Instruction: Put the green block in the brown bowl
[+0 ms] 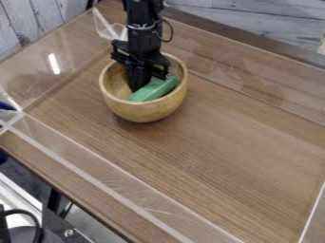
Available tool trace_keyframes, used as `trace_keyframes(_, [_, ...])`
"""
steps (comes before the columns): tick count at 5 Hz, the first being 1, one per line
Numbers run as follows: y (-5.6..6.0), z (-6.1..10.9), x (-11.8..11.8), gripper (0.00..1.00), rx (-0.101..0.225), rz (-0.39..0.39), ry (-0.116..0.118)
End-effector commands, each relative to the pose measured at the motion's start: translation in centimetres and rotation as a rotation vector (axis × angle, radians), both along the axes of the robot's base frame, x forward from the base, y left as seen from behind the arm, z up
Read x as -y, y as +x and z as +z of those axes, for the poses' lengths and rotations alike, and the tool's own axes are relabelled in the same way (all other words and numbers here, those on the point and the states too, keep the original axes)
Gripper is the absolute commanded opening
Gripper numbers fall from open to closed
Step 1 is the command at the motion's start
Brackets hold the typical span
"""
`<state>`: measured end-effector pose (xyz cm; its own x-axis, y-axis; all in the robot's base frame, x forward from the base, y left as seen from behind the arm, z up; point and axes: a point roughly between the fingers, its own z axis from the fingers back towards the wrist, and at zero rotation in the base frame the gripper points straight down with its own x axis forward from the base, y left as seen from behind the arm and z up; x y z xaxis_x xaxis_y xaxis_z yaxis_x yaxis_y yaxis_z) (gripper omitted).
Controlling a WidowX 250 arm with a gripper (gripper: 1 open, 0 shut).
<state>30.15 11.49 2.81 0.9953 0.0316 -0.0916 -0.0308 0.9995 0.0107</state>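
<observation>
Camera view, set high and looking down across the table (222,147): the black robot arm (140,19) enters from the top edge and stands close to vertical over the brown bowl (127,110). The wrist is straight, with no visible tilt, and the gripper (143,76) points directly downward. Its fingers reach below the rim line, inside the bowl's hollow on the side farther from the camera.

End effector: the fingers are drawn together, with no gap visible between them. They are beside the upper end of the green block (158,88).

Green block: it is inside the bowl, lying at a slant. Its upper end is at the fingers and its lower end points toward the right of the inner wall. Whether that lower end rests on the wood cannot be determined from this angle.

Brown bowl: it is upright on the wood-grain table, in the far left part of the surface.

Surroundings: clear panels (36,71) edge the table. Nothing else lies on the visible tabletop.
</observation>
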Motion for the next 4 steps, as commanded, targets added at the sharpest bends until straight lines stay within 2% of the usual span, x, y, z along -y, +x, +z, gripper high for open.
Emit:
trace_keyframes(1, [0.5,1.7,0.3,1.00,0.064,-0.012,0.023])
trace_keyframes(2, [0.6,2.6,0.7,1.00,0.099,-0.015,0.034])
trace_keyframes(4, [0.1,4.7,1.4,1.00,0.148,0.025,0.032])
